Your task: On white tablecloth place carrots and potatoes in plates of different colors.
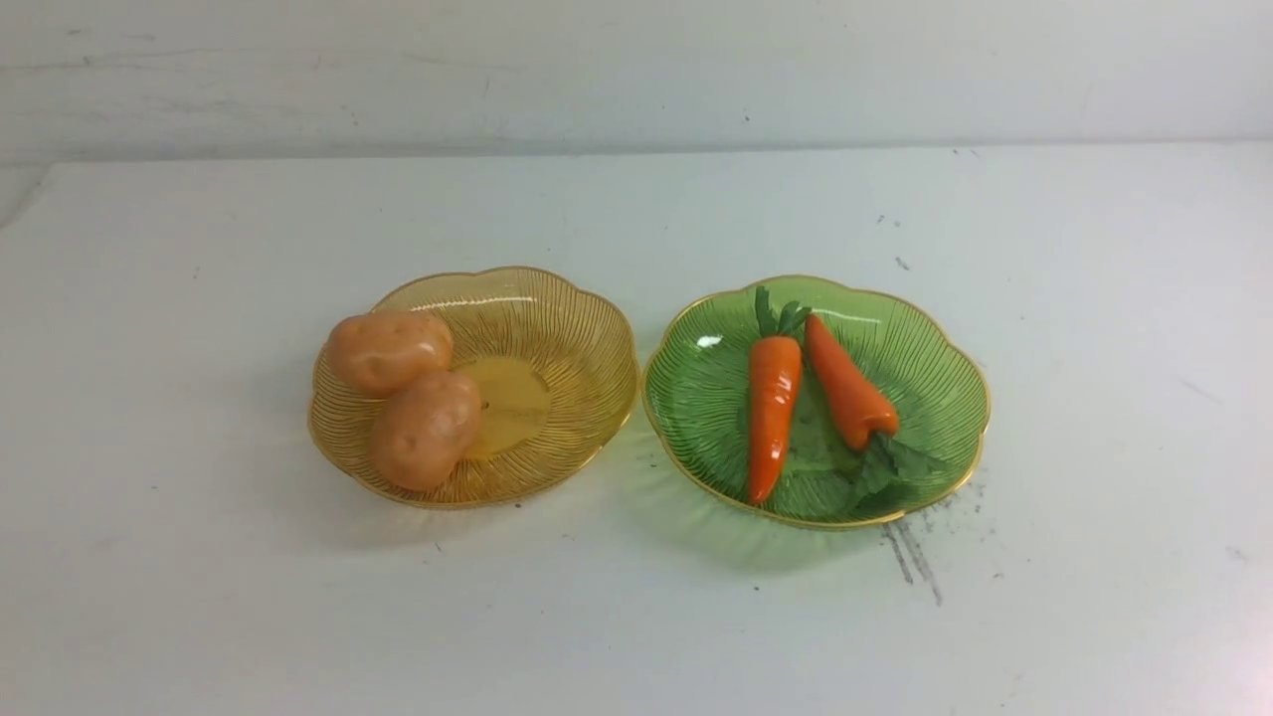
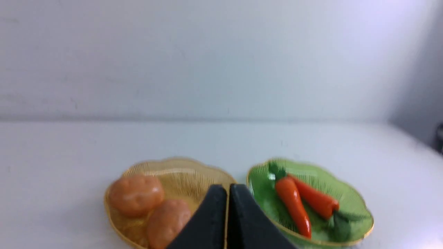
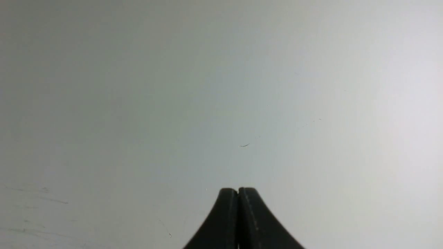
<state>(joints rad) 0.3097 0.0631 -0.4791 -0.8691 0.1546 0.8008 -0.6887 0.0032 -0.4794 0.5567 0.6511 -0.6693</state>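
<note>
On the white tablecloth (image 1: 636, 617) the amber-yellow plate (image 1: 577, 328) holds two potatoes (image 1: 390, 350) (image 1: 428, 430) on its left side. The green plate (image 1: 925, 348) to its right holds two carrots (image 1: 772, 403) (image 1: 847, 383) lying side by side, leaves pointing opposite ways. Neither arm shows in the front view. In the left wrist view my left gripper (image 2: 227, 188) is shut and empty, held back from and between the amber plate (image 2: 187, 173) and green plate (image 2: 353, 200). My right gripper (image 3: 238, 190) is shut and empty over bare cloth (image 3: 221, 103).
A pale wall (image 1: 636, 70) rises behind the table's far edge. Grey scratch streaks (image 1: 913, 557) mark the cloth just in front of the green plate. A dark object (image 2: 440, 136) shows at the edge of the left wrist view.
</note>
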